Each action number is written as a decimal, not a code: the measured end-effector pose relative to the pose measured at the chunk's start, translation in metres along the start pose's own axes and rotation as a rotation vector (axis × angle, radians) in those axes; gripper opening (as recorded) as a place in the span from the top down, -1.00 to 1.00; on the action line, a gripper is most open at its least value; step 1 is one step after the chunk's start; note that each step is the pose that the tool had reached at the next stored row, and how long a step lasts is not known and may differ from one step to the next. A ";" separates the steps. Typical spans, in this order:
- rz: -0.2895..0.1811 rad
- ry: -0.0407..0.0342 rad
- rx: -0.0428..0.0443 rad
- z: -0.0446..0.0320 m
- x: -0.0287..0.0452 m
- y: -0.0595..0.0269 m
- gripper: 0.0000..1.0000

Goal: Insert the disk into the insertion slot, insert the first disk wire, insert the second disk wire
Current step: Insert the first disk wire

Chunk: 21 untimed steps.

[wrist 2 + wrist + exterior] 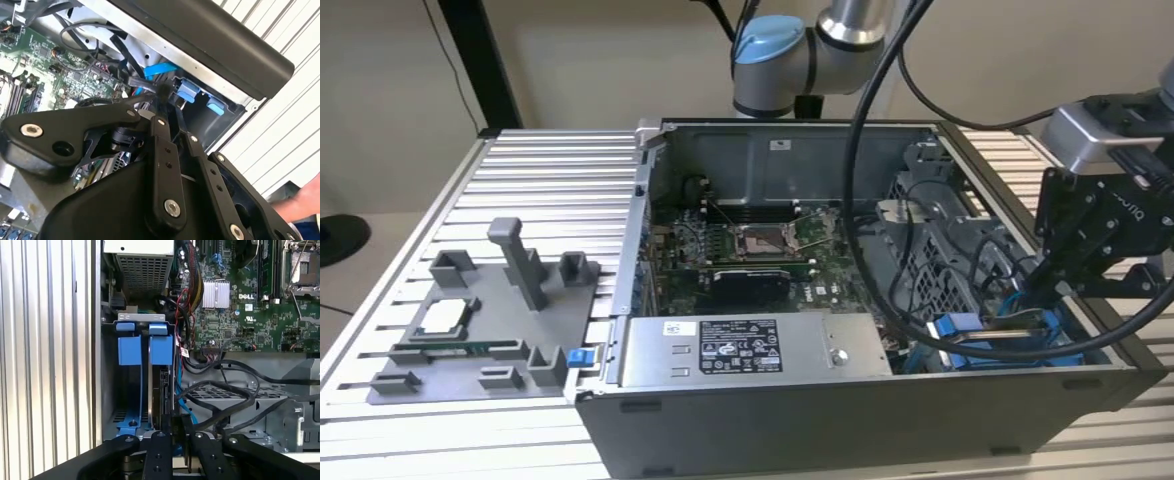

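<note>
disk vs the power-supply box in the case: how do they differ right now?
The power-supply box is grey metal; the disk sits in a blue carrier. The box lies label-up; the disk stands on edge in its bay. The claw is at the disk, apart from the box. Both are inside the open case.

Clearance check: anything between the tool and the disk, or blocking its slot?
Nothing visibly between them: the tool is right at the edge of the disk, which appears already down in its slot. Black cables loop close beside the tool on the motherboard side, not across the slot.
</note>
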State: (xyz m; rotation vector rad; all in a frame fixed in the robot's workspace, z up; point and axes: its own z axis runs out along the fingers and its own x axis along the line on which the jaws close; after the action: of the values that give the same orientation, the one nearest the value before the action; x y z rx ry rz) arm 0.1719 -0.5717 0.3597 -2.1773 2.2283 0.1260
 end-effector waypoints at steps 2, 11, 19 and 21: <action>0.000 0.0001 -0.0011 0.0015 0.0015 -0.0001 1.00; 0.000 0.0000 -0.0005 0.0116 0.0039 0.0053 1.00; 0.000 -0.0006 0.0017 0.0147 0.0072 0.0051 1.00; 0.000 -0.0008 0.0032 0.0152 0.0073 0.0055 1.00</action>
State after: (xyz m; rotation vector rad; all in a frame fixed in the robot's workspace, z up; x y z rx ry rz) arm 0.1656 -0.5778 0.3442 -2.1751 2.2266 0.1232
